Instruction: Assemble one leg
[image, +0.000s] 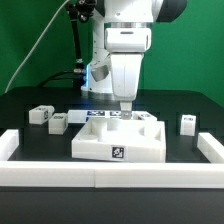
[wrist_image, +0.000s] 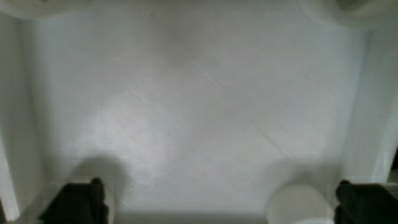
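- Exterior view: end effector (image: 125, 103) hangs low over the large flat white square tabletop (image: 118, 140), near its 12 o'clock edge.
- Wrist view: dark fingertips (wrist_image: 80, 200) are spread wide with only white surface between them, so it's open and holding nothing.
- Small white plastic rectangular leg (image: 58, 122) with a black-and-white tag sits on the black desk (image: 25, 105) at the tabletop's 9 o'clock, and another leg (image: 187, 122) sits at 3 o'clock.
- My guess: no leg grabbed yet. Next move needs lowering to the tabletop and closing on it.

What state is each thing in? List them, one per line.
Gripper: open, empty, low over the tabletop.
Tabletop: lying flat, no leg seen on it.
Leg at exterior view's far left: loose, ungripped.
Leg next to it: loose, ungripped.
Leg at exterior view's right: loose, ungripped.
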